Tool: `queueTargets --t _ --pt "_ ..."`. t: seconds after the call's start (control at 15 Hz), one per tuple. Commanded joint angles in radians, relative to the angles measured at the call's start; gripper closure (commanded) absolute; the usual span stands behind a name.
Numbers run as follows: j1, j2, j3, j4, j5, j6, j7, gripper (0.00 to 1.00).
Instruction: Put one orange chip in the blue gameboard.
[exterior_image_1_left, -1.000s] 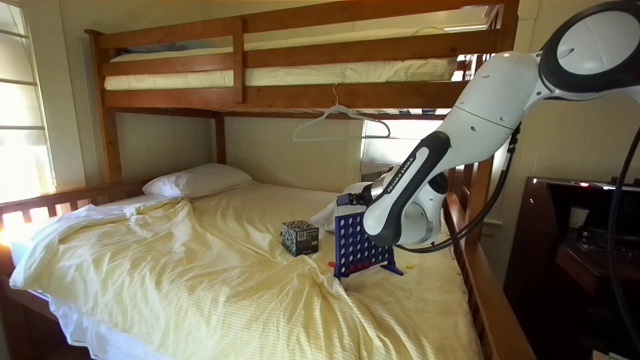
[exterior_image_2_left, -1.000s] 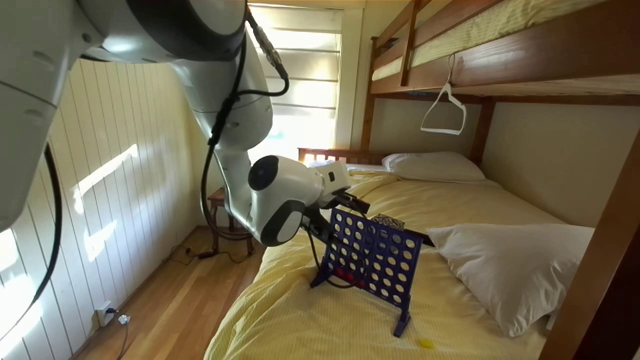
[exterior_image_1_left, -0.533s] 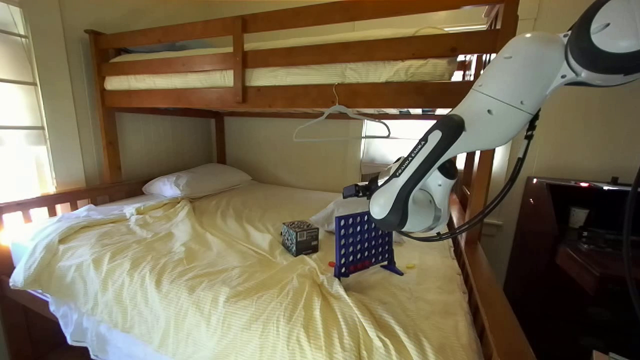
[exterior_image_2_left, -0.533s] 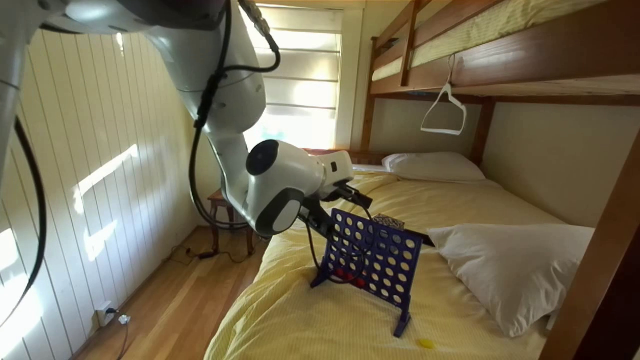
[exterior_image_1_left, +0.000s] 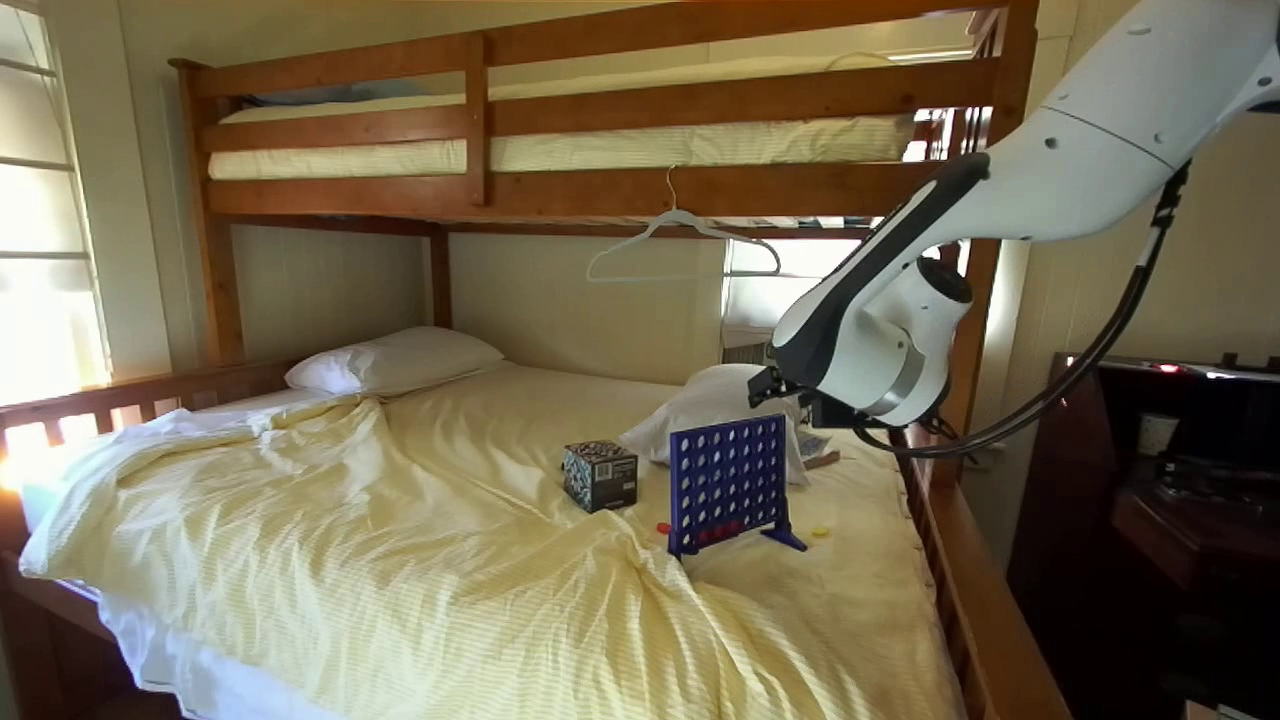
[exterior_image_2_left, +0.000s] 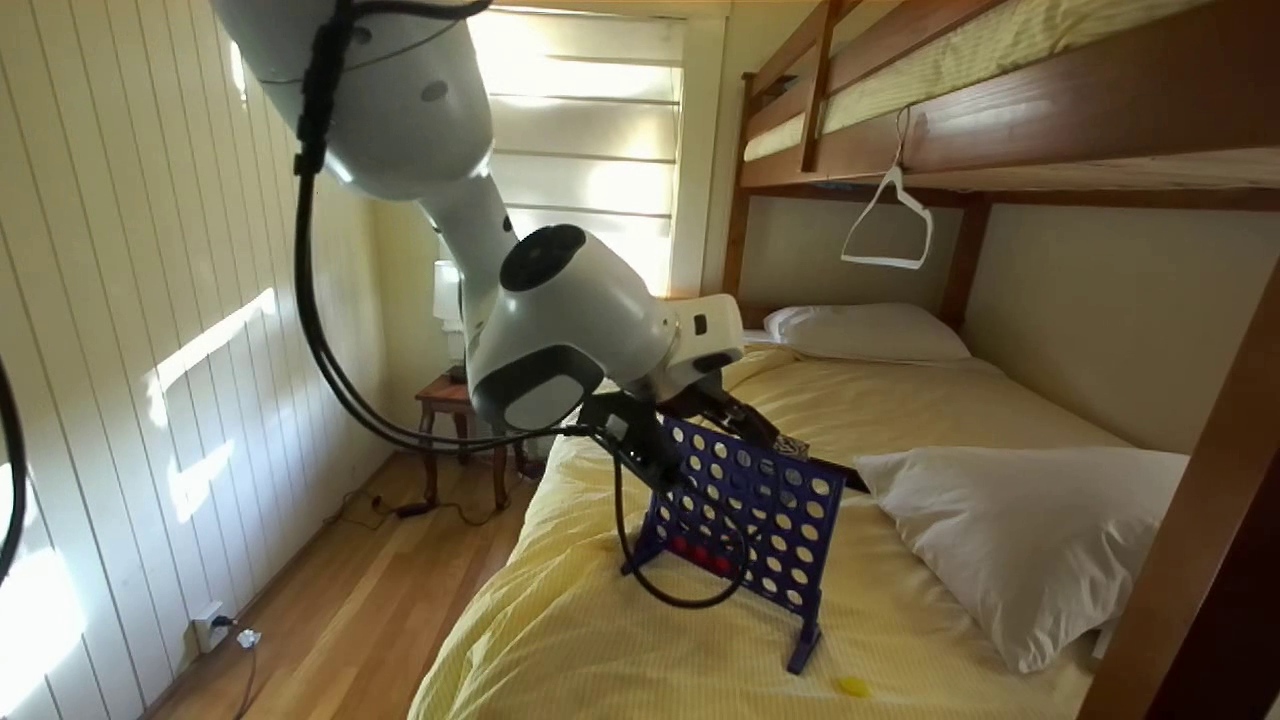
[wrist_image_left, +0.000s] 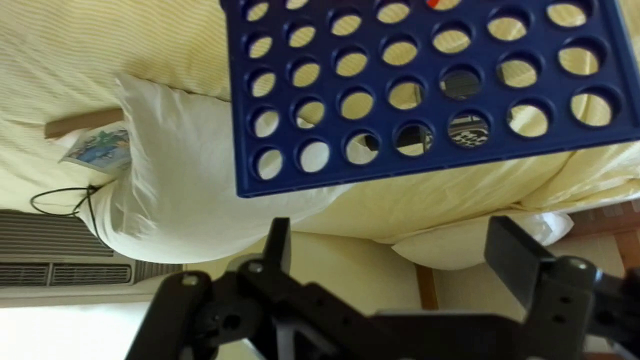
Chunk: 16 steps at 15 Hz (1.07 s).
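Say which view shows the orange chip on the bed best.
An exterior view: the orange chip, though small, stands out beside the blue gameboard. The wrist view gives only a red sliver at the top, possibly it; elsewhere I cannot find it.

Blue gameboard (exterior_image_2_left: 770, 517) on bed (exterior_image_2_left: 620, 655), gripper (exterior_image_2_left: 724, 460) seemingly near

The arm (exterior_image_1_left: 1050, 190) was cased in rounded white shells, marked with thin seams and small dark dots. The wrist (exterior_image_1_left: 870, 368) was ringed by a grey band (exterior_image_1_left: 907, 378); a pale oval panel (exterior_image_2_left: 545, 402) was bordered in black, and a round black cap (exterior_image_2_left: 543, 257) was set above it. Black cables (exterior_image_2_left: 304, 250) were attached outside. The black gripper (wrist_image_left: 390, 222) was fitted with 2 flat-faced fingers (wrist_image_left: 515, 260) and screw heads (wrist_image_left: 255, 267).
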<state>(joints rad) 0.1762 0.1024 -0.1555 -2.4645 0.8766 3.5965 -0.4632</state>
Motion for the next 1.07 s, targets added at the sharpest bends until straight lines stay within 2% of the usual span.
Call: queueTargets --t 0.0,0.53,1.0 --pt "0.035 -0.086 -0.027 -0.058 0.201 -0.039 -0.252 0.0" --pt "0.04 -0.15 0.003 -0.066 0.53 -0.096 -0.697 0.0" --pt "0.042 -0.158 0.018 -0.062 0.764 -0.154 -0.997 0.0"
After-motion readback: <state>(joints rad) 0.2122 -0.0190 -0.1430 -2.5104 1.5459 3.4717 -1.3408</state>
